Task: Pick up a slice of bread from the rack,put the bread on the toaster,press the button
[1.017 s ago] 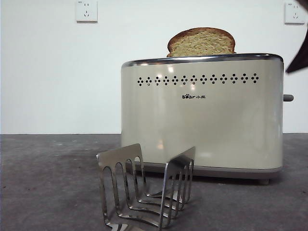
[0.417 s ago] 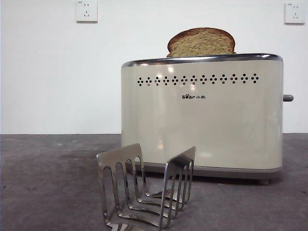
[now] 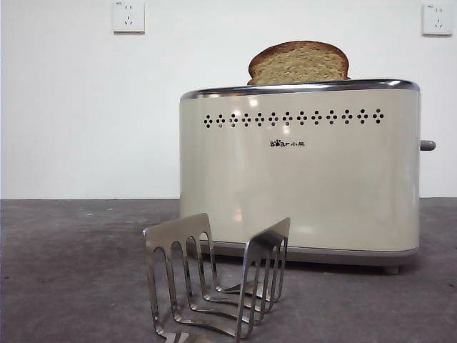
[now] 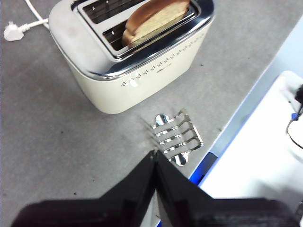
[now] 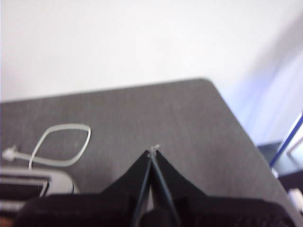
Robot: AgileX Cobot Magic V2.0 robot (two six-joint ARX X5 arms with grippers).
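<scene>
Tabletop (image 3: 86, 271): a grey surface carries everything; the left wrist view alone shows its near edge running just past the rack, with a white surface beyond.
Toaster (image 3: 300, 171): the cream box stands mid-table, its long vented side facing the front camera. The left wrist view looks down into its two chrome-rimmed slots; only the front view shows the "Bear" logo clearly.
Slice of bread (image 3: 298, 63): it stands upright in one toaster slot, its rounded brown crust rising above the chrome rim in the front view. From above, the left wrist view places it in the slot nearer the vented side, toward one end.
Rack (image 3: 214, 279): the shiny steel rack sits bare on the tabletop in front of the toaster, near but apart from it, close to the table's near edge.
Cord (image 5: 59, 144): a white cable loops on the tabletop behind the toaster, seen from the right wrist; the left wrist view shows its plug (image 4: 12, 30). The front view hides both.
Button (image 3: 427, 145): the small grey knob sticks out of the toaster's narrow end, untouched, visible in the front view alone.
Left gripper (image 4: 155, 153): jaws pressed together, holding nothing, raised high over the rack side of the table.
Right gripper (image 5: 152, 151): jaws closed tip to tip, empty, poised above the bare tabletop beyond the toaster's end.
</scene>
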